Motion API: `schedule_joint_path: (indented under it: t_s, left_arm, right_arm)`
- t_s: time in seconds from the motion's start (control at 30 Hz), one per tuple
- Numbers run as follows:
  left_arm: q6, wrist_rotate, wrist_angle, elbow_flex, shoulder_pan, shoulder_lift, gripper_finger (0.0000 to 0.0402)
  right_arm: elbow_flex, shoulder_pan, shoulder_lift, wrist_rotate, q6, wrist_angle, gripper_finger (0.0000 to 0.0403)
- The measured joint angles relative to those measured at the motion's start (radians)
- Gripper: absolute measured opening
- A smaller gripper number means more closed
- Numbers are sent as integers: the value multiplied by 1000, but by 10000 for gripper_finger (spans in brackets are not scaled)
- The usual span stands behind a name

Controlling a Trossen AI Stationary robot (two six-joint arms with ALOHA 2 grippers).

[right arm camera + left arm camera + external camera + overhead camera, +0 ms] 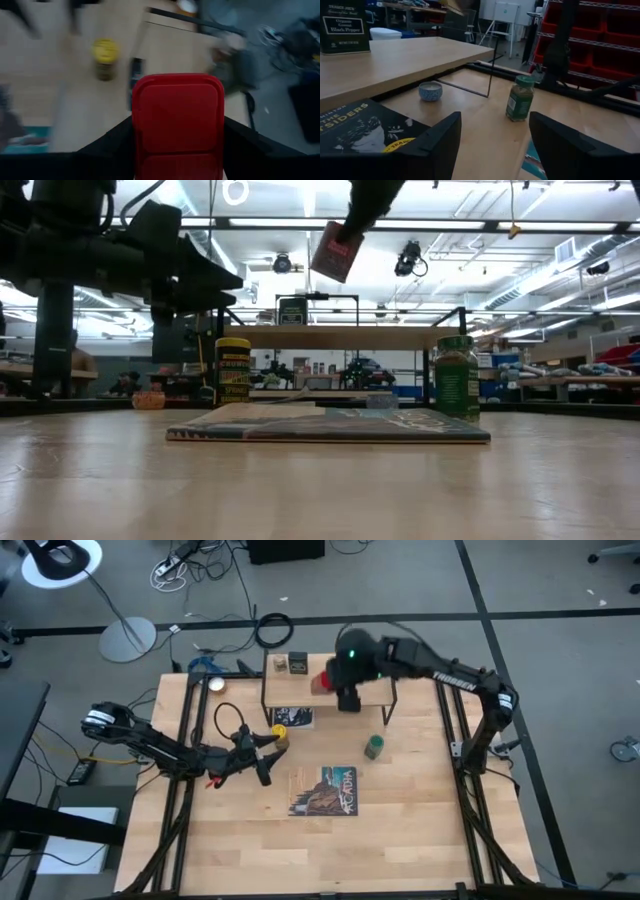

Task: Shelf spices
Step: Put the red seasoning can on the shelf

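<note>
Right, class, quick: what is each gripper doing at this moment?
Left gripper: open, holding nothing, well above the table near the yellow-capped jar.
Right gripper: shut on the red tin, above the shelf.

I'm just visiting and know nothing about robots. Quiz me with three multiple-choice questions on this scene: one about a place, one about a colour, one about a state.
1. Where is the black tin?
A. on the shelf
B. on the book
C. on the floor

2. What colour is the cap of the jar standing alone right of the book?
A. yellow
B. green
C. white

3. What is the right pincer doing?
A. hanging empty
B. resting on the table
C. holding the red tin

Answers: 1 A, it stands on the board's left end. 2 B, the left wrist view shows green. 3 C, its fingers clamp the tin's sides.
</note>
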Motion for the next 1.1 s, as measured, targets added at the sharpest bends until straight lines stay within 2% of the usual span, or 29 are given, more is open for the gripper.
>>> schedule_joint_path:
  t_s: [0.33, 0.5, 0.7, 0.8, 0.87, 1.1]
  left_arm:
    - [0, -6, 3, -1, 0, 0, 238]
    - [0, -21, 3, -1, 0, 0, 238]
    - [-7, -23, -6, -1, 0, 0, 238]
    - [-14, -22, -6, -1, 0, 0, 238]
    - [-13, -22, -12, -1, 0, 0, 238]
    - [-5, -22, -27, -2, 0, -1, 238]
  right_arm:
    - [11, -178, 33, -86, -55, 20, 219]
    - [114, -196, 128, -111, -91, -43, 219]
    - [345, -201, 289, -81, -131, -179, 221]
    - [365, -214, 302, -97, -127, -155, 219]
    - [379, -223, 305, -66, -135, -157, 219]
    - [383, -269, 329, -59, -107, -244, 223]
